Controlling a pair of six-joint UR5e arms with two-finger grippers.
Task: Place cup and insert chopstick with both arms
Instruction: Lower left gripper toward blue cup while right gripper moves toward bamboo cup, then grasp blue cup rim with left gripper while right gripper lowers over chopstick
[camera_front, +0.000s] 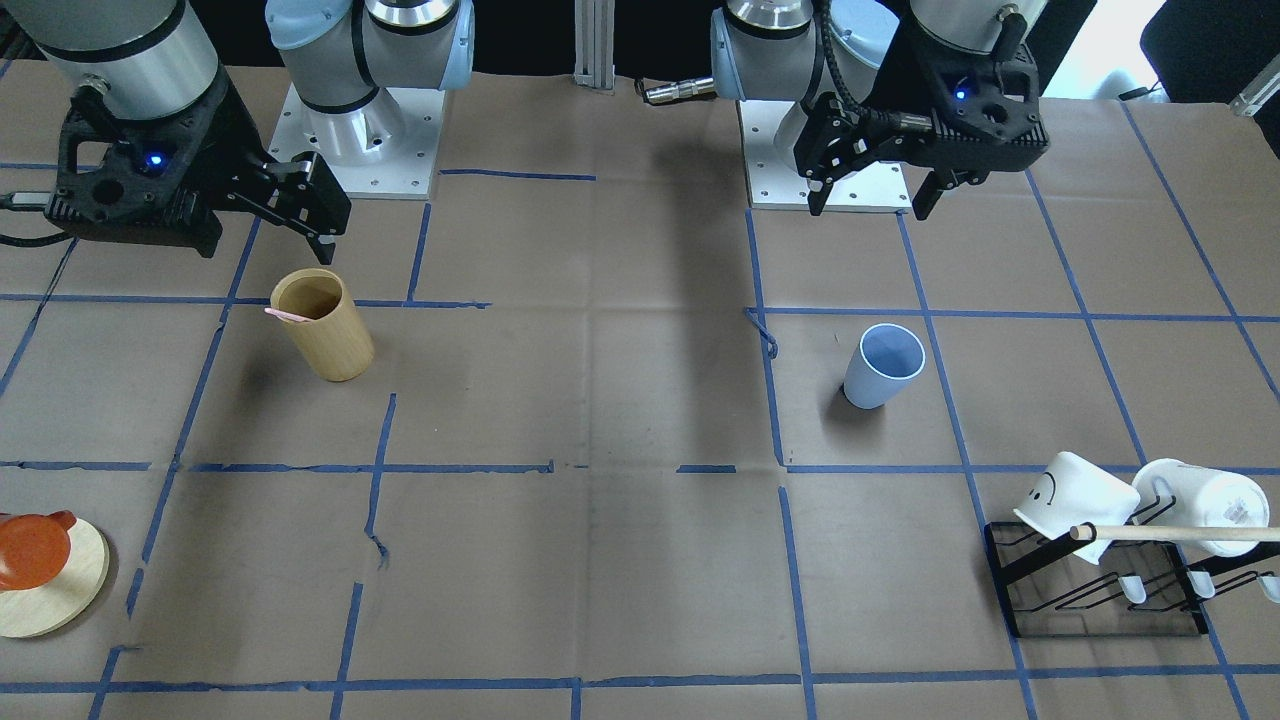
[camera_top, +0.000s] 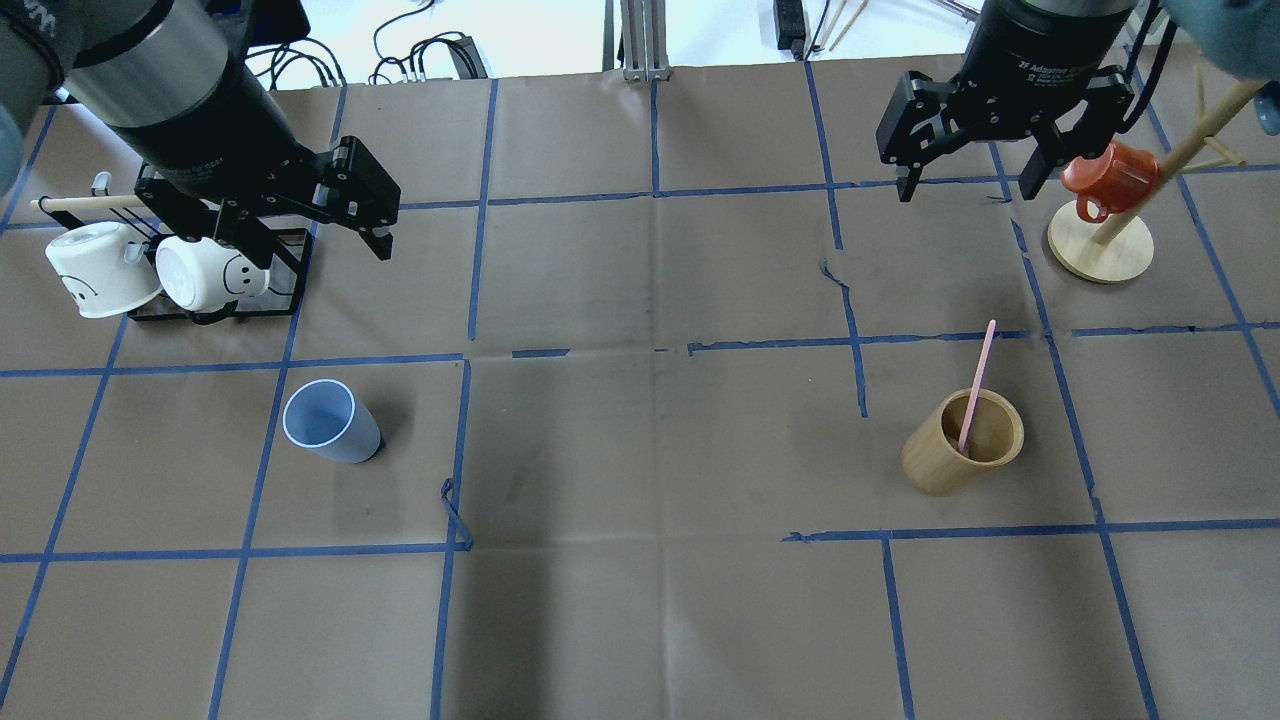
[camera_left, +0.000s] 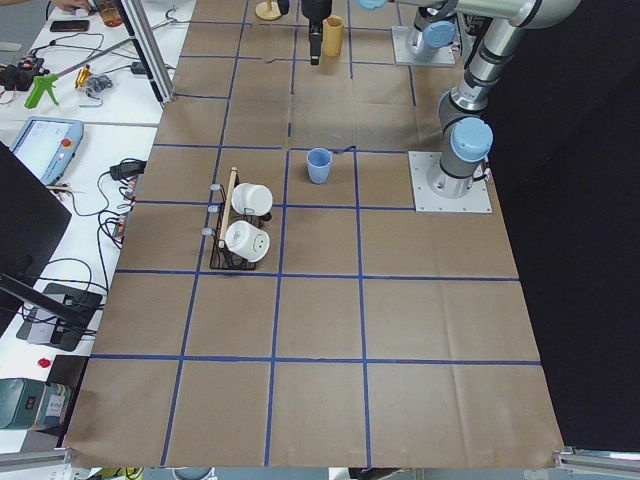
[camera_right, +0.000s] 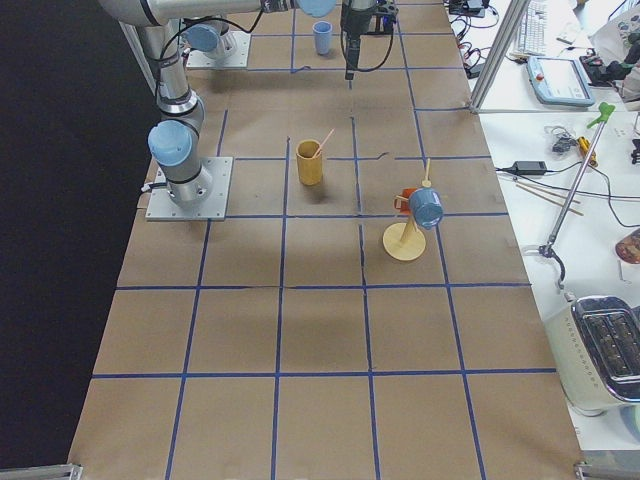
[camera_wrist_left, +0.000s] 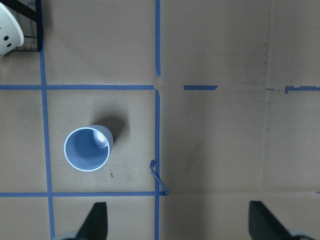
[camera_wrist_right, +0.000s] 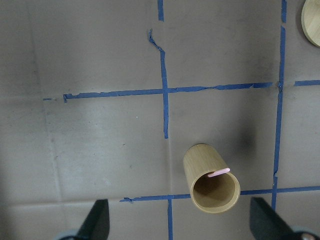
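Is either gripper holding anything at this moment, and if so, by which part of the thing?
Nothing is held. The black two-finger left gripper and the right gripper are both open, with nothing between their fingers.

Table (camera_top: 640, 620) is covered in brown paper with a blue tape (camera_top: 655, 192) grid. Upright on it are a blue cup (camera_top: 330, 424) on the robot's left half and a wooden cup (camera_top: 962, 444) on the right half. Also on it are a black rack (camera_front: 1105, 628), a round mug stand (camera_top: 1098, 250) and two arm base plates (camera_front: 355, 160).
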